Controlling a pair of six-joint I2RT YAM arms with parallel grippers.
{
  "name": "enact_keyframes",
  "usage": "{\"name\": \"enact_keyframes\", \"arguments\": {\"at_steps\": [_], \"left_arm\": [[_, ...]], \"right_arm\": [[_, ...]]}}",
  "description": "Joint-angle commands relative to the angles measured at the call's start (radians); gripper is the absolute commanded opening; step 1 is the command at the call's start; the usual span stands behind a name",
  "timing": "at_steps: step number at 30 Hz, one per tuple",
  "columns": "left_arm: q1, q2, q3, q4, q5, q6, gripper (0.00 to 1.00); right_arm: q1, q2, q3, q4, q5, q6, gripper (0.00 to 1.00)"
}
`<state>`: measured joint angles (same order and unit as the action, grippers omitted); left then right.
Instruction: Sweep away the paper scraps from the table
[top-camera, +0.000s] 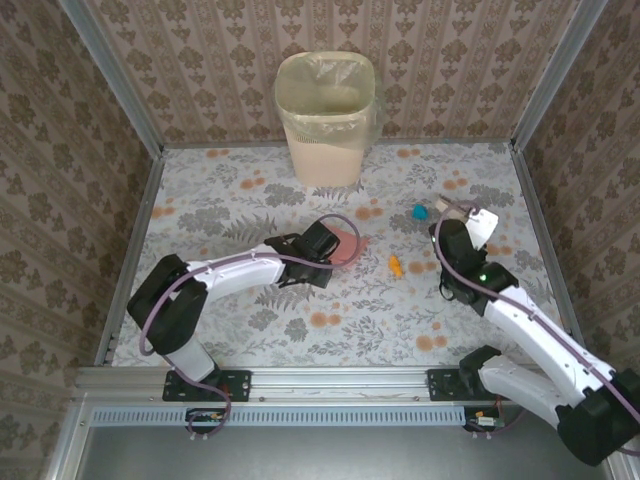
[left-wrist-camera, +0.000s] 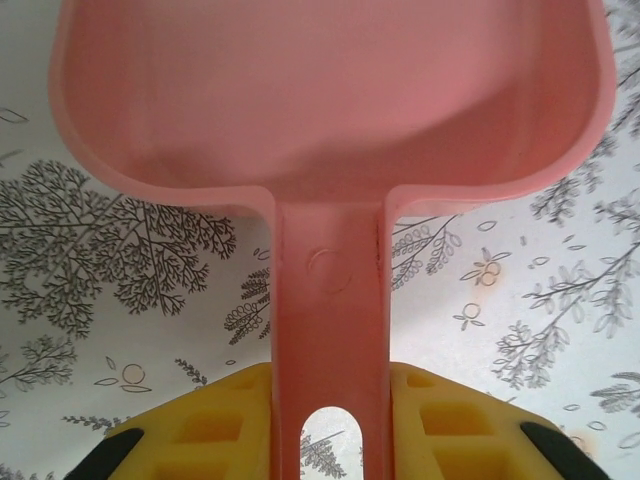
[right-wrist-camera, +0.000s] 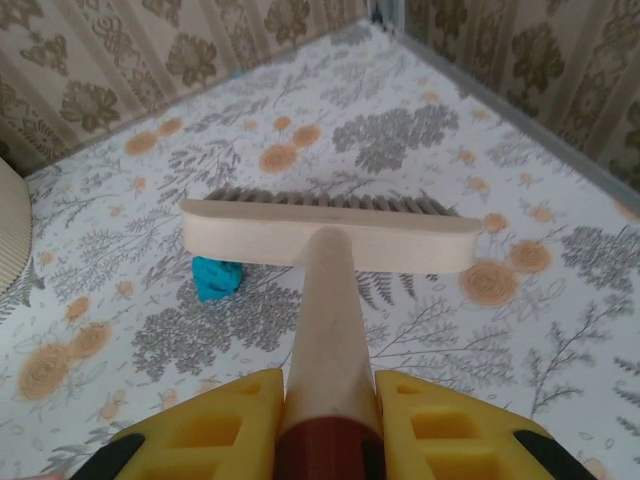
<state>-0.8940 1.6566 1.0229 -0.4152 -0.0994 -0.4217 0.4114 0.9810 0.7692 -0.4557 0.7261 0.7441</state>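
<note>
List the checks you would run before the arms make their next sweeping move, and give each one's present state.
1. Left gripper shut on the dustpan handle: ok.
2. Right gripper shut on the brush handle: ok.
3. Blue scrap close to the brush head: ok.
4. Orange scrap lying between dustpan and right arm: ok.
5. Dustpan lip flat on the table: cannot tell.
6. Scraps off the table: not ok, both lie loose.
</note>
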Motion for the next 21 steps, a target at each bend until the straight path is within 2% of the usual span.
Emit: {"name": "enact_keyframes", "arguments": {"at_steps": [1, 7, 10, 21], "left_arm": [[0.004, 0.023, 0.035, -0.018, -0.017, 0.020, 0.00], [0.004, 0.019, 0.019, 0.003, -0.020, 0.022, 0.00], [0.003, 0.022, 0.014, 0.012, -0.014, 0.018, 0.00], [0.003, 0.028, 0.008, 0.023, -0.002, 0.018, 0.00]], "right_arm": [[-0.057, 0.107, 0.111, -0.112, -0.125, 0.066, 0.00], [-0.092, 0.338, 0.274, -0.167, -0.177, 0.090, 0.00], [-0.087, 0.442, 0.352, -0.247, -0.213, 0.157, 0.00], [0.025, 0.460, 0.318, -0.164, -0.367, 0.279, 0.00]]}}
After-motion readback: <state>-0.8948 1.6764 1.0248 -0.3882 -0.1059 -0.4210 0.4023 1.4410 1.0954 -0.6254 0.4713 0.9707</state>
